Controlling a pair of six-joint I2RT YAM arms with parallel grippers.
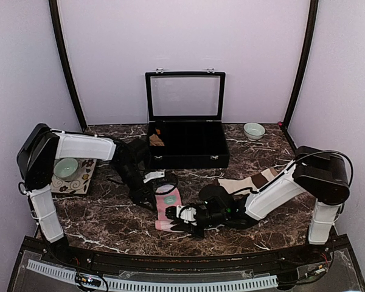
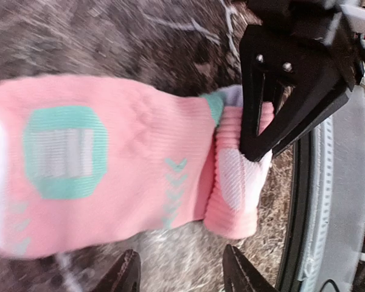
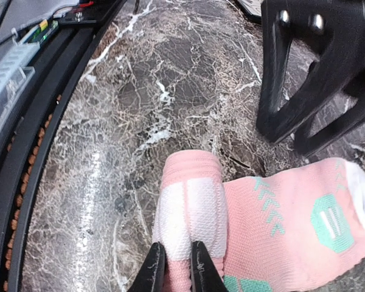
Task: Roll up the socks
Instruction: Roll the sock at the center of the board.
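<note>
Right claw (image 3: 175,267) clenched on pink sock (image 3: 292,219) rolled end. Flat length runs toward left claw (image 2: 181,277), released, just beside.

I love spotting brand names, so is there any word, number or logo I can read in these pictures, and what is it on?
No readable text anywhere.
pink sock: a mint-green patch with white bars, and small chevrons; shapes only, no letters.
black case: no label shows.
patterned mat: swirls only, no letters.
</note>
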